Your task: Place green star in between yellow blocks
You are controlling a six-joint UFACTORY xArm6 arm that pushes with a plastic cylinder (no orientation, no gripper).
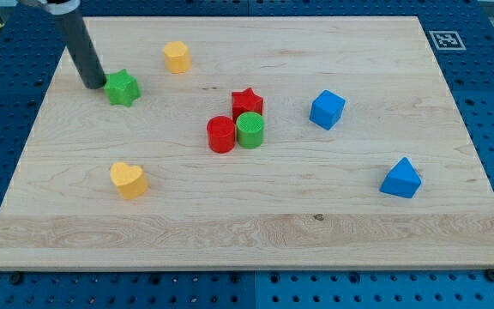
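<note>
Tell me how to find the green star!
Look at the wooden board, up in the view's top-left part. The green star sits there, just right of my tip. The other green block, a cylinder, is round and huddles with red blocks mid-board.

- Wooden surface: carries eight blocks.
- Top left: green star, yellow block.
- Lower left: yellow heart.
- Centre cluster: red star, red cylinder, green cylinder.
- Right: blue cube, blue wedge.

A robotics lab: wooden board on a blue perforated bench, fiducial tag at its corner.
</note>
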